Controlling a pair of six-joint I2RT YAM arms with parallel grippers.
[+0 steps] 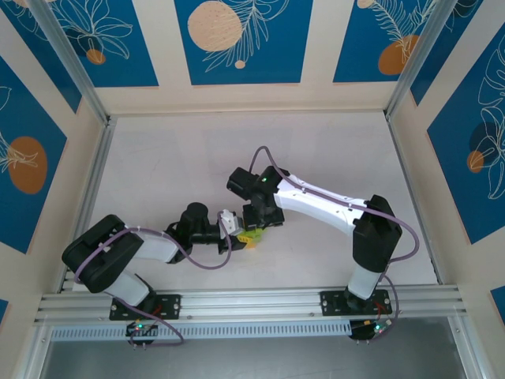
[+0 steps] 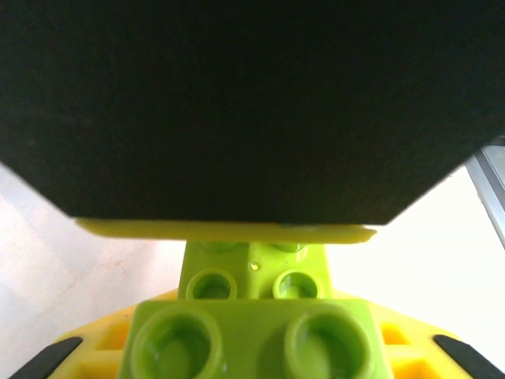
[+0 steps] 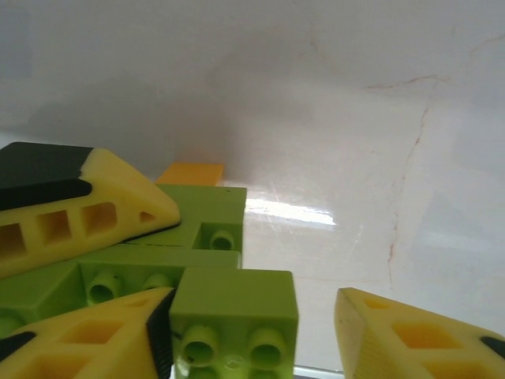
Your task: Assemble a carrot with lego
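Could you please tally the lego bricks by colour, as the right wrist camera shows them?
green bricks: 3
orange brick: 1
Total: 4 that can be told apart; more may be hidden behind the fingers.

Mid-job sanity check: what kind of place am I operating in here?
Probably a purpose-built robot cell, not a home: a white table boxed in by aluminium posts and blue patterned wall panels, with a metal rail along the near edge.
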